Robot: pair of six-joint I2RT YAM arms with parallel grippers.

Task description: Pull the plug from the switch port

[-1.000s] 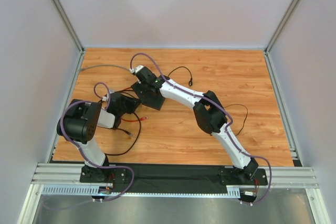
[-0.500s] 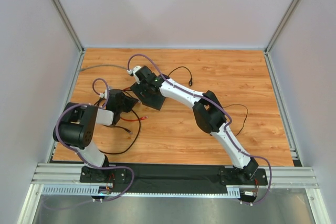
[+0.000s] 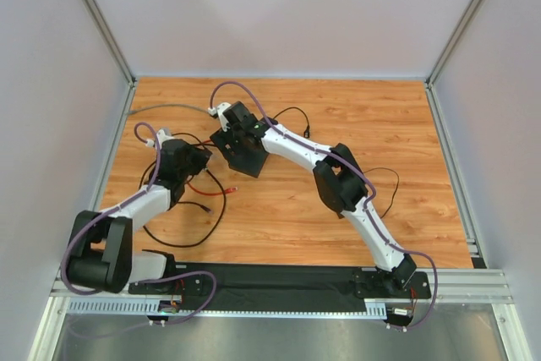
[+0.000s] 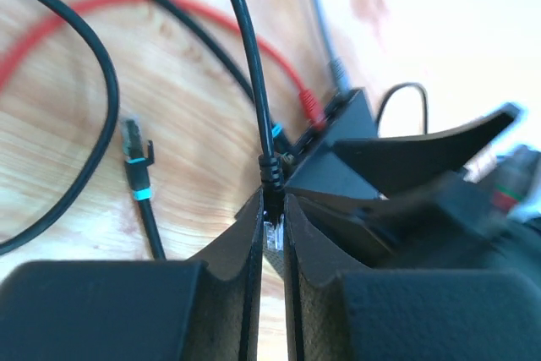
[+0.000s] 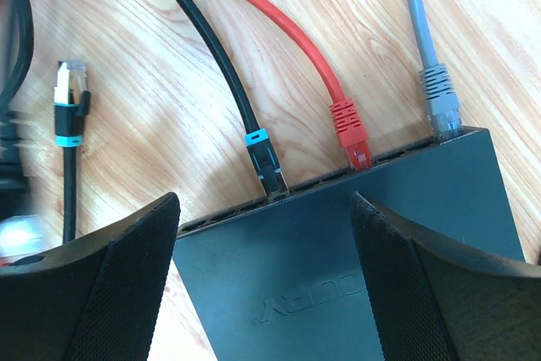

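Observation:
The switch (image 5: 355,268) is a flat black box lying on the wooden table, with sockets along its left edge. A black cable's plug with a cyan band (image 5: 266,162), a red plug (image 5: 349,133) and a grey plug (image 5: 441,103) sit in its ports. My right gripper (image 5: 264,209) is open, one finger over the middle of the switch (image 3: 245,158). My left gripper (image 4: 272,200) is shut on a clear plug (image 4: 272,230) on a black cable, just left of the switch's corner (image 4: 338,150) and clear of the ports. In the top view the left gripper (image 3: 194,161) is left of the switch.
A loose plug with a cyan band (image 5: 69,95) lies on the wood left of the switch. Black and red cables (image 3: 203,200) loop over the table's left half. A thin black lead (image 3: 385,188) trails on the right. Grey walls enclose the table.
My left arm has swung its elbow down toward the near left corner, and its gripper has drawn back to the left from the switch. The right arm has barely shifted.

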